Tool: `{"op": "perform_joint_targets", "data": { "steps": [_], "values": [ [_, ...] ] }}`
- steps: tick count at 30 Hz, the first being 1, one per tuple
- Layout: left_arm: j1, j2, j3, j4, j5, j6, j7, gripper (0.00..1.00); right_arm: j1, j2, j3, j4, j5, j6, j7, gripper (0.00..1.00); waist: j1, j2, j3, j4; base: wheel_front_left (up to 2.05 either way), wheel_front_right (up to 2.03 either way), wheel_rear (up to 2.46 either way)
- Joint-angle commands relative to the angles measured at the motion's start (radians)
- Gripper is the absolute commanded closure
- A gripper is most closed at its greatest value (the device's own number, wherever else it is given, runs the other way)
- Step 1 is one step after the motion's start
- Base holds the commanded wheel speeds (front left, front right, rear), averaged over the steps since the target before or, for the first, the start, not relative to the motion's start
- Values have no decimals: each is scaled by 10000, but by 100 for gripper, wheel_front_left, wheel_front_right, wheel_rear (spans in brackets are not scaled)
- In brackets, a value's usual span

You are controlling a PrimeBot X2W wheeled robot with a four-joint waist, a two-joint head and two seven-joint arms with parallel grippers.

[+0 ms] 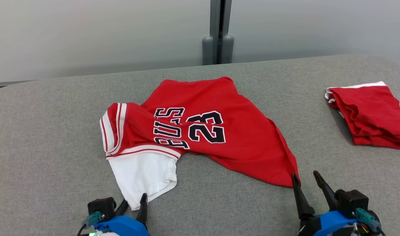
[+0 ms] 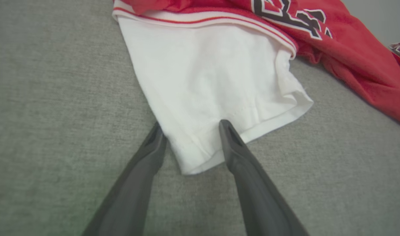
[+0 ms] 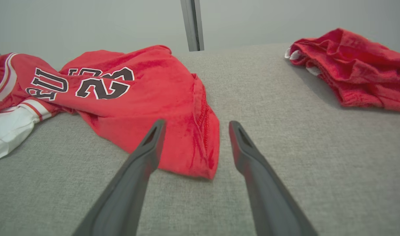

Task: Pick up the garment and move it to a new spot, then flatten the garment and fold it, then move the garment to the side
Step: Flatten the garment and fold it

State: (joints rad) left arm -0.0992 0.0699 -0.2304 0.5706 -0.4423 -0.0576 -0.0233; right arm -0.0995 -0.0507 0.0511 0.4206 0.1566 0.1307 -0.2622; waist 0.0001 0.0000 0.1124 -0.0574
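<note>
A red jersey (image 1: pixel 219 131) with black "23" lettering and a white sleeve (image 1: pixel 144 177) lies rumpled in the middle of the grey padded table (image 1: pixel 49 137). My left gripper (image 1: pixel 134 200) stands open at the near left, its fingers straddling the corner of the white sleeve (image 2: pixel 219 82), one finger on each side of the hem. My right gripper (image 1: pixel 305 178) is open at the near right. Its fingers stand on either side of the red bottom corner of the jersey (image 3: pixel 193 154). Nothing is clamped in either gripper (image 2: pixel 190 126) (image 3: pixel 195 124).
A second red garment (image 1: pixel 370 113) lies folded in a heap at the table's far right (image 3: pixel 347 65). A grey post (image 1: pixel 218 32) stands behind the table against a pale wall. Bare grey cloth stretches left of the jersey and along the near edge.
</note>
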Motion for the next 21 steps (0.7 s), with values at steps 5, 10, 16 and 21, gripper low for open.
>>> {"op": "perform_joint_targets", "data": {
  "steps": [5,10,16,21],
  "values": [
    [-28,23,-118,-188,136,66,-385,100,-98,3,-392,958,66,1,151,0,-1,0,-4,157,0,0,0],
    [-106,193,53,-638,223,243,-1019,100,-433,2,-588,1649,373,1,128,0,-1,0,-46,421,0,0,0],
    [-23,308,89,-1218,294,337,-1485,100,-889,-1,-653,2563,689,1,264,0,-1,0,-57,713,0,0,0],
    [60,361,62,-1673,355,339,-1767,100,-1257,3,-334,3283,1131,1,473,55,-1,0,-42,793,0,0,0]
  ]
}}
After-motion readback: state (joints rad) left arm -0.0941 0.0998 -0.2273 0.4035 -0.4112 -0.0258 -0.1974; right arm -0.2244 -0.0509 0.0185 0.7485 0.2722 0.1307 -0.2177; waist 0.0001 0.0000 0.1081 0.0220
